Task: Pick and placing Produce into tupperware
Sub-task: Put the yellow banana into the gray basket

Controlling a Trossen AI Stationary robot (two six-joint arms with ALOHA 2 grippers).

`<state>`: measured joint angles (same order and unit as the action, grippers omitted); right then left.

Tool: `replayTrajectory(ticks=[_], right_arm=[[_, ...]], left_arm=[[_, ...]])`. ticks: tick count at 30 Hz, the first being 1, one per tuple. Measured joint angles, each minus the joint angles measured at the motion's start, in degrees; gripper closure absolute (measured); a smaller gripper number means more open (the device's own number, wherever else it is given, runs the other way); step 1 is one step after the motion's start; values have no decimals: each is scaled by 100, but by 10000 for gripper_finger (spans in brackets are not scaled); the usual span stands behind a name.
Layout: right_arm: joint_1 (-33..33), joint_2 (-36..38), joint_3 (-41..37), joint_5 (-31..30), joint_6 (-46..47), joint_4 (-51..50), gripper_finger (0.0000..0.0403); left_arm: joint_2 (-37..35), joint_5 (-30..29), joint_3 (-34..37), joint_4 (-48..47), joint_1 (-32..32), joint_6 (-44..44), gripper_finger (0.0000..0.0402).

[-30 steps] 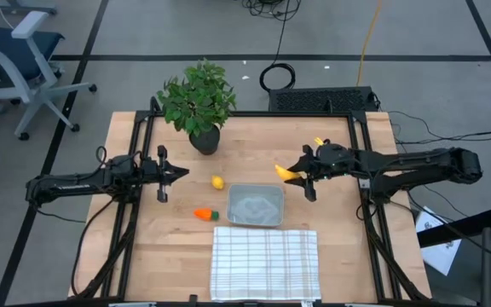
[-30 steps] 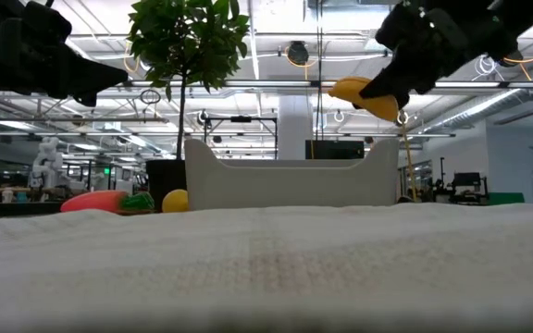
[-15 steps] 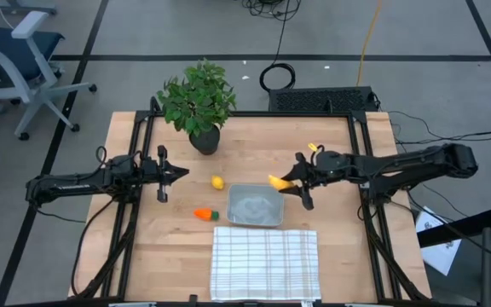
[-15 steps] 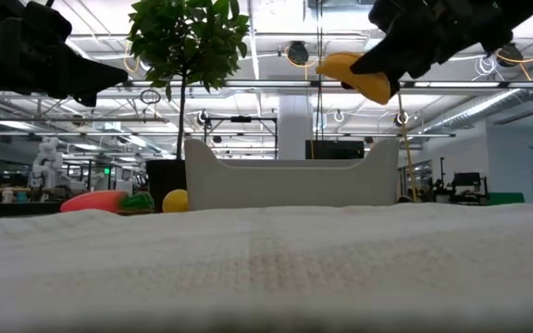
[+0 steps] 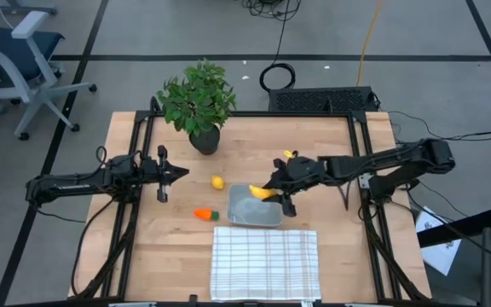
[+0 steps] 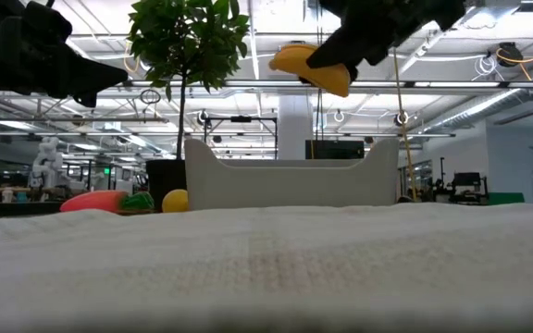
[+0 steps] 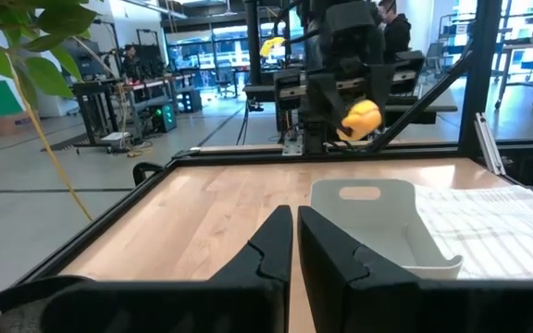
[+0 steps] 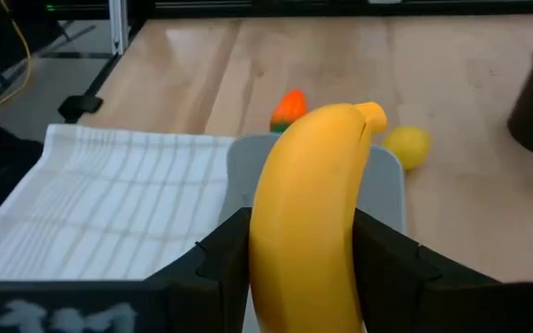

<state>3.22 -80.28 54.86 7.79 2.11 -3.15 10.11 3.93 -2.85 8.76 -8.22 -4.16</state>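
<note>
My right gripper (image 5: 278,189) is shut on the curved yellow banana (image 5: 261,193) and holds it above the right part of the clear tupperware (image 5: 231,209). The low view shows the banana (image 6: 308,65) well above the container's wall (image 6: 285,185). The yellow lemon (image 5: 217,182) and the orange carrot (image 5: 205,214) lie on the table to the left of the tupperware. My left gripper (image 5: 181,174) is shut and empty, left of the lemon, above the table. My right gripper pinches the banana's two sides (image 8: 276,250) between its two fingers (image 8: 225,254). The fingers come from the table's right. The banana sticks out ahead of them toward the table's left, stem end (image 8: 370,114) foremost, lifted clear above the tupperware.
A leafy potted plant (image 5: 199,102) stands at the far edge, left of centre. A white checked cloth (image 5: 265,263) lies at the near edge, just in front of the tupperware. Bare wood shows to the far right and the near left.
My right gripper has gone toward the table's left with the banana, from beside the tupperware's far right corner to above the tupperware. The banana stays in the hold, clear of the container.
</note>
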Motion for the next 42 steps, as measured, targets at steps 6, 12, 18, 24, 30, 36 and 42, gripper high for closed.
replayTrajectory(ticks=[6,12,18,24,30,36,42], right_arm=[[159,-805,708,-2,-44,-464,261],[188,-1459,984,-16,405,-495,261],[285,-1773,1116,-20,687,-431,261],[427,-1984,1131,-97,941,-273,261],[602,-2096,1131,-927,734,-247,261],[736,-2093,1131,-1252,639,-224,262],[768,-2093,1131,-1259,620,-180,261]], left_arm=[[0,6,0,6,-1,13,376],[0,10,0,4,1,50,376],[0,36,0,-7,-1,173,376],[0,55,0,-3,1,173,376],[0,54,0,-3,1,172,376],[0,54,0,4,0,170,376],[0,54,0,4,-1,170,376]])
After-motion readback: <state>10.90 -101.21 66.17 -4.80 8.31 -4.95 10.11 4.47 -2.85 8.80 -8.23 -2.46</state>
